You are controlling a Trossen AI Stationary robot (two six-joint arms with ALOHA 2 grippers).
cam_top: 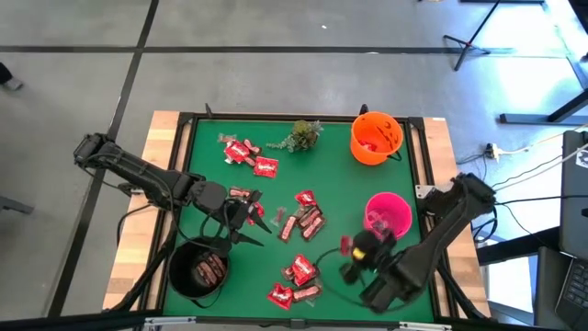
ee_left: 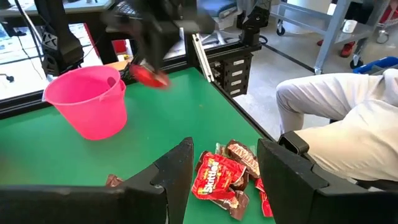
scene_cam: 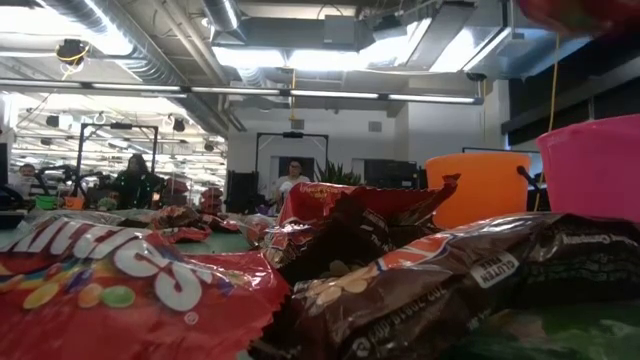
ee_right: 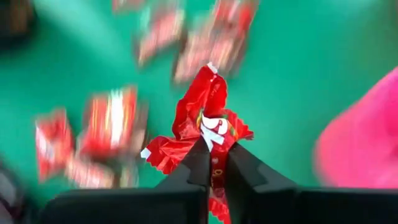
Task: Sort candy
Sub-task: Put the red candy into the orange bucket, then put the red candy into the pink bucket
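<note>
Pinched between the right gripper's (ee_right: 213, 163) clenched fingers, a red candy packet (ee_right: 202, 115) hangs above the green mat (cam_top: 340, 198), beside the pink bowl (cam_top: 390, 217). Next: carry it over the orange bucket's rim, release. Left gripper (cam_top: 246, 216) waits, spread, left of the middle pile.

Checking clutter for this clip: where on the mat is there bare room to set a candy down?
Bare green mat lies between the orange bucket, the pink bucket and the middle candy pile; another strip runs along the left edge above the black bowl. It is crowded from the middle pile down to the candies at the near edge.
</note>
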